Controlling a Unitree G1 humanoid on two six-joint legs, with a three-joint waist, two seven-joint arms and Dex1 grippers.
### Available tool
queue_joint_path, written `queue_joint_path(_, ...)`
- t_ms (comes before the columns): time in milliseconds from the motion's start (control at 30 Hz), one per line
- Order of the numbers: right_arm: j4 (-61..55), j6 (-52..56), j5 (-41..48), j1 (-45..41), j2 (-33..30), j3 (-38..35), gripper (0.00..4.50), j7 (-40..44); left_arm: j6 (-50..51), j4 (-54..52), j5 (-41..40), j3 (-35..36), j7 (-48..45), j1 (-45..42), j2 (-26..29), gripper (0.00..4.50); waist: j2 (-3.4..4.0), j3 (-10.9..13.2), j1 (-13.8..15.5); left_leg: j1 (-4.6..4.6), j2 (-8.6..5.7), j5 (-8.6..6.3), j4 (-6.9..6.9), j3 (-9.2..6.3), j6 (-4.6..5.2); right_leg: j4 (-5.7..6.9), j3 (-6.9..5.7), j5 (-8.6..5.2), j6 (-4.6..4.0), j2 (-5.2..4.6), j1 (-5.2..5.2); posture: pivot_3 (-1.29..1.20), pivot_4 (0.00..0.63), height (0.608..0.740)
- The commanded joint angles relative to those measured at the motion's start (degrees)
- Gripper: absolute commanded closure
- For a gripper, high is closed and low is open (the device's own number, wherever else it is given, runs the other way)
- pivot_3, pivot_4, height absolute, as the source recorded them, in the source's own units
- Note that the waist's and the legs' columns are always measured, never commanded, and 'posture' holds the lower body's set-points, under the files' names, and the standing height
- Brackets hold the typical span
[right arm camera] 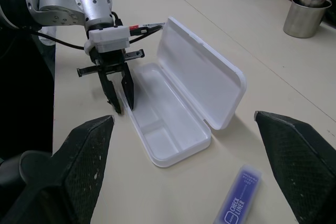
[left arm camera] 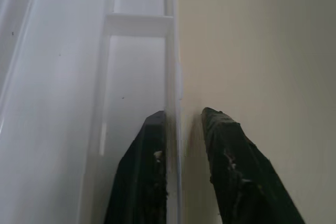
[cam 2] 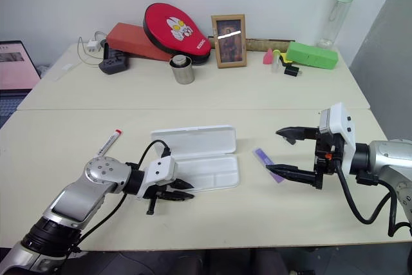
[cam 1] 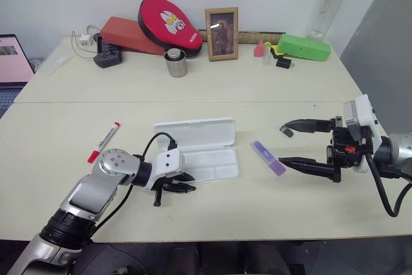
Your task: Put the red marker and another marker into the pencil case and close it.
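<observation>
Left wrist view: left gripper (left arm camera: 184, 124) fingers straddle the pencil case (left arm camera: 131, 24) wall.

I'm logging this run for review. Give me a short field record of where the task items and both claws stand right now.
pencil case: lid open, tray holds nothing, mid-table
red marker: on table, left of the case, untouched
purple marker: flat on table, right of the case
left claw: fingers slightly parted astride the case's near wall
right claw: wide open, holding nothing, beside the purple marker
task status: neither marker in the case yet
</observation>
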Motion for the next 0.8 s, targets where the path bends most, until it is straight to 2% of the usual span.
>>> queue_joint_path(33, -0.3, -1.0, 0.0, -1.4, -0.8, -0.2, 0.0, 0.9, 2.7, -5.1, -3.9, 2.8, 0.5, 0.8, 0.7, 2.47, 0.0, 0.0, 0.0, -0.01, 0.0, 0.0, 0.0, 0.0, 0.0, 0.0, 0.01, 0.0, 0.0, 0.0, -0.01, 0.0, 0.15, 0.74)
queue_joint_path(167, 0.2, -1.0, 0.1, -2.2, -0.7, 0.2, 0.0, 1.2, 7.6, -10.1, -9.0, 6.5, 1.7, 1.8, 1.0, 1.6, 0.0, 0.0, 0.0, -0.01, 0.0, 0.0, 0.0, -0.01, 0.0, 0.0, 0.0, 0.0, 0.0, 0.0, 0.0, 0.0, 0.15, 0.74)
queue_joint_path(333, 1.0, -1.2, 0.5, -3.0, -0.3, 0.5, 0.0, 1.8, 17.1, -17.7, -21.8, 16.1, 4.0, 3.5, 1.0, 0.65, -0.02, 0.0, -0.1, -0.02, 0.04, 0.0, 0.0, -0.08, 0.0, -0.01, 0.0, 0.0, 0.0, 0.0, -0.01, 0.0, 0.15, 0.74)
queue_joint_path(433, 2.0, -1.8, 1.9, -5.2, 1.3, 0.6, 0.0, 1.6, 24.6, -19.7, -34.5, 25.8, 10.0, 1.3, -1.3, 0.01, -0.02, 0.0, -0.1, 0.01, 0.04, 0.0, 0.01, -0.06, 0.0, 0.0, 0.01, 0.0, 0.0, 0.01, 0.0, 0.0, 0.15, 0.74)
queue_joint_path(500, 3.0, -2.5, 2.0, -7.6, 2.8, 1.0, 0.0, 0.9, 27.1, -18.4, -40.5, 31.3, 16.1, -1.6, -3.5, 0.01, -0.02, 0.0, -0.2, 0.03, 0.05, 0.0, 0.02, -0.1, 0.0, 0.0, 0.01, 0.0, 0.01, 0.01, 0.01, 0.0, 0.15, 0.74)
queue_joint_path(567, 4.5, -2.5, 1.1, -10.1, 4.2, 1.7, 0.0, -0.4, 26.6, -16.8, -39.4, 33.7, 20.8, -3.2, -4.1, 0.01, -0.02, 0.0, -0.1, 0.02, 0.05, 0.0, 0.05, -0.1, -0.01, 0.02, -0.03, 0.0, 0.01, 0.02, 0.0, 0.0, 0.15, 0.74)
queue_joint_path(667, 5.4, -3.0, -0.5, -13.7, 6.1, 4.6, 0.0, -1.0, 23.6, -9.1, -30.6, 37.3, 28.9, -3.4, -1.5, 0.01, -0.02, 0.0, -0.3, 0.22, 0.02, 0.0, 0.0, -0.04, -0.01, 0.03, 0.02, 0.0, 0.01, 0.03, 0.07, 0.0, 0.15, 0.74)
queue_joint_path(800, 4.6, -2.8, 0.9, -16.0, 7.9, 5.9, 0.0, -0.5, 21.6, -3.3, -25.4, 39.7, 34.7, -2.3, 0.2, 0.01, -0.02, 0.0, -0.8, 0.27, 0.06, 0.0, -0.04, -0.1, -0.01, 0.05, 0.05, 0.01, 0.0, 0.06, 0.06, 0.0, 0.15, 0.74)
